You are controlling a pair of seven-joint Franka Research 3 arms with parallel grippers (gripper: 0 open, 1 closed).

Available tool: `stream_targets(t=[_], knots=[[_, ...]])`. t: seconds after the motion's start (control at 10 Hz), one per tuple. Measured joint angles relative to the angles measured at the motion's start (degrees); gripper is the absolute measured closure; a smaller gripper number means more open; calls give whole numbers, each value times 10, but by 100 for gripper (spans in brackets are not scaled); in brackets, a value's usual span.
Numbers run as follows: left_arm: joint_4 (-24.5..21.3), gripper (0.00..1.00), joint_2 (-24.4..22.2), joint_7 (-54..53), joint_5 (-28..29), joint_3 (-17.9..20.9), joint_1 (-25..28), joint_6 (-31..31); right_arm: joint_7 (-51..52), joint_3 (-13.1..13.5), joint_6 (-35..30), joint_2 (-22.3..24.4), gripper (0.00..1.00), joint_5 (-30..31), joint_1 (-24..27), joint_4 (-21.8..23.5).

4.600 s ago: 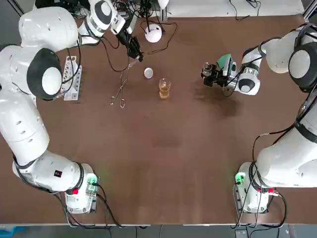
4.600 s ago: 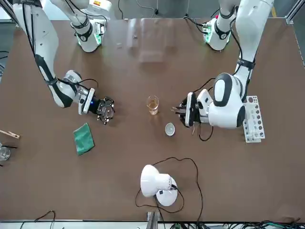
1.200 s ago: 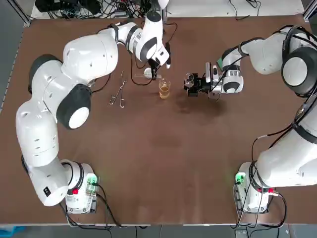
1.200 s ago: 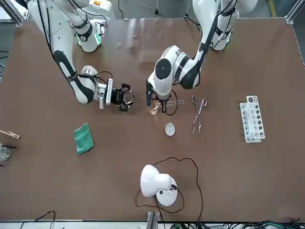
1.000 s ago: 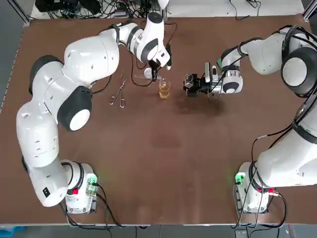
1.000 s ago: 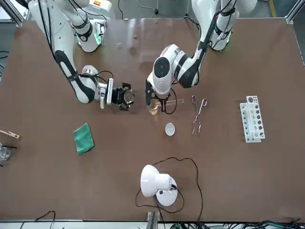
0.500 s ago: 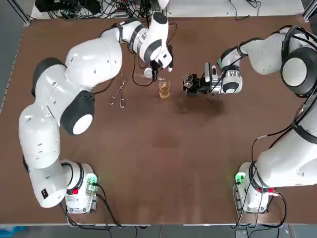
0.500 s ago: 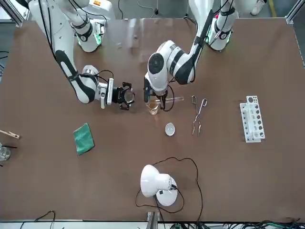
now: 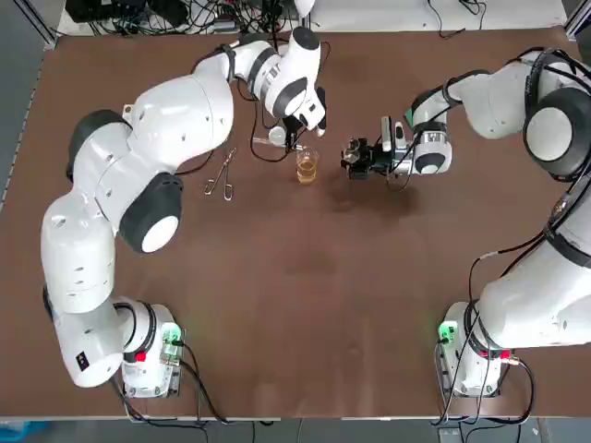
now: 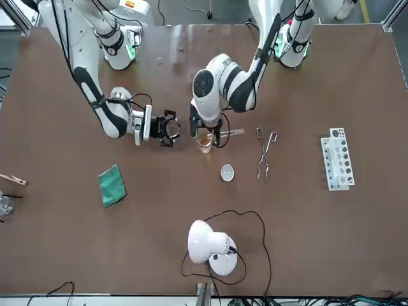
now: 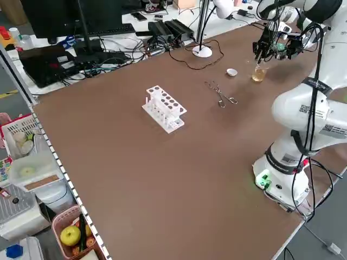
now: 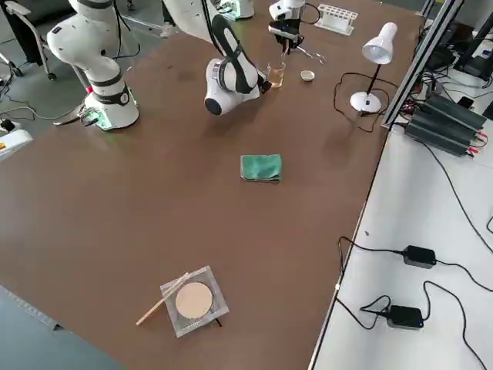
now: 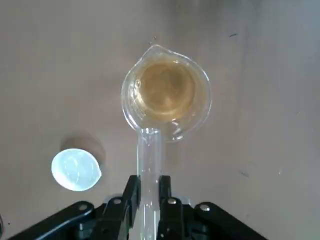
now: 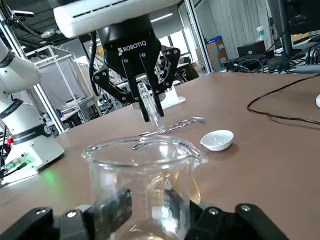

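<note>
Straight above the amber beaker (image 9: 307,166) the way down is blocked by the left claw (image 13: 148,201) and the test tube (image 13: 149,160) clamped in it. Just to that beaker's right the right claw (image 9: 355,159) stands low with an empty beaker (image 14: 142,175) in its grip, leaving only a narrow gap. Beyond the amber beaker, away from the arm bases, lie a small white dish (image 10: 227,171) and farther off a lamp (image 10: 210,245) with its looped cable (image 10: 255,220), tongs (image 10: 263,153) lie to its left, and back toward the arm bases the worktop (image 9: 314,305) lies open.
</note>
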State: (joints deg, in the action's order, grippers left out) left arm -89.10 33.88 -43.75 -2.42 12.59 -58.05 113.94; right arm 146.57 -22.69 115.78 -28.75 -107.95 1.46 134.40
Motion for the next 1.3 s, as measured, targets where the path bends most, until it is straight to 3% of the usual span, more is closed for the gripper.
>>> stream_targets(t=[1.0,1.3], knots=[[38,79,19,14,26,3,-13,-47,-32,-1,-9,0,62,0,-7,0],[45,79,43,33,36,3,-15,-53,-43,-1,-9,0,62,0,-8,0]])
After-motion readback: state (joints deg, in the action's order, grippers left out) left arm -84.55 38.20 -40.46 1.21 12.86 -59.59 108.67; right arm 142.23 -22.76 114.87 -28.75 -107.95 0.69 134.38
